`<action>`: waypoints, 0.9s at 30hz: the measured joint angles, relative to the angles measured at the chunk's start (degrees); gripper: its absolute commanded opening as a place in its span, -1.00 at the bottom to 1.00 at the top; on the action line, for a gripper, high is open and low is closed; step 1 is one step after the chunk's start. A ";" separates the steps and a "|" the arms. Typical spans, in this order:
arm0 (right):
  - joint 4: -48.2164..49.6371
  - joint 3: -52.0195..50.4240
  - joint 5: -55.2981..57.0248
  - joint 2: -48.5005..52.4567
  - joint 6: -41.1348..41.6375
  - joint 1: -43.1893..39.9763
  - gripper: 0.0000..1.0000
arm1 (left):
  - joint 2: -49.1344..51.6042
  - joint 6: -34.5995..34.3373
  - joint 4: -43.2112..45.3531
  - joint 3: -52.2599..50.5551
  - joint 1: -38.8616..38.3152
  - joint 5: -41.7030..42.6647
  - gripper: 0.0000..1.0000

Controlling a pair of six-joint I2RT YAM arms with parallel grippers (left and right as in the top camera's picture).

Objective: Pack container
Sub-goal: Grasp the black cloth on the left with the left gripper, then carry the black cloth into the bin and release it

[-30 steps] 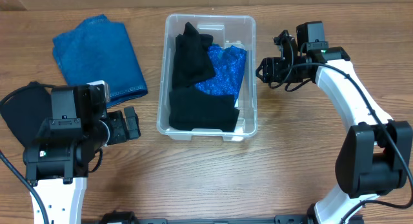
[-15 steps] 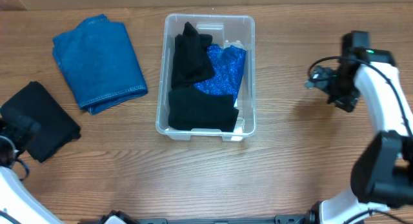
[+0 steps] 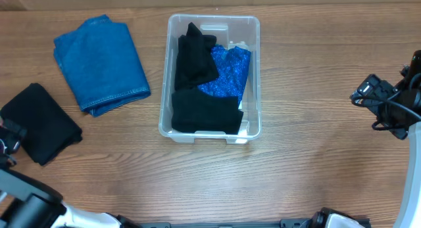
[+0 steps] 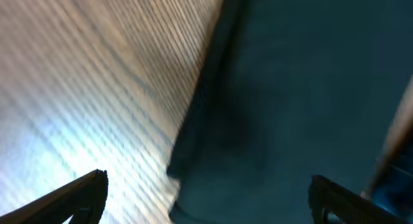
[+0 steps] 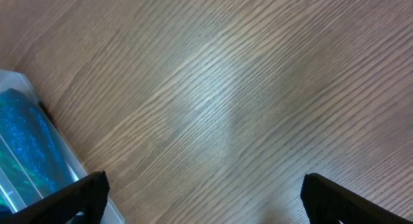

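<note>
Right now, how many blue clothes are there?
2. Folded blue denim lies left of the container; a patterned blue cloth is inside it. Others may hide beneath black clothes.

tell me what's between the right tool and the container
Nothing but bare wooden table between the right tool and the container, clearest in the overhead view.

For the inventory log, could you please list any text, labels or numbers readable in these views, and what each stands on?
None can be read: no words, numbers or signs show legibly on the container, the jeans or the table.
</note>
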 measured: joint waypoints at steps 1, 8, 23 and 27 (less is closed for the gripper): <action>-0.28 0.00 -0.02 0.00 -0.22 0.00 1.00 | 1.99 1.11 1.51 0.00 -0.02 0.70 1.00; -0.37 0.00 0.00 0.00 -0.46 0.00 1.00 | 10.91 6.54 8.85 0.00 0.00 10.36 0.57; -0.72 0.00 -0.92 0.00 -1.95 0.00 1.00 | 2.97 4.07 2.25 0.04 -3.19 38.16 -0.92; -0.76 0.00 -1.11 0.00 -1.95 0.00 1.00 | -14.69 2.05 3.34 0.07 -14.27 40.26 -0.92</action>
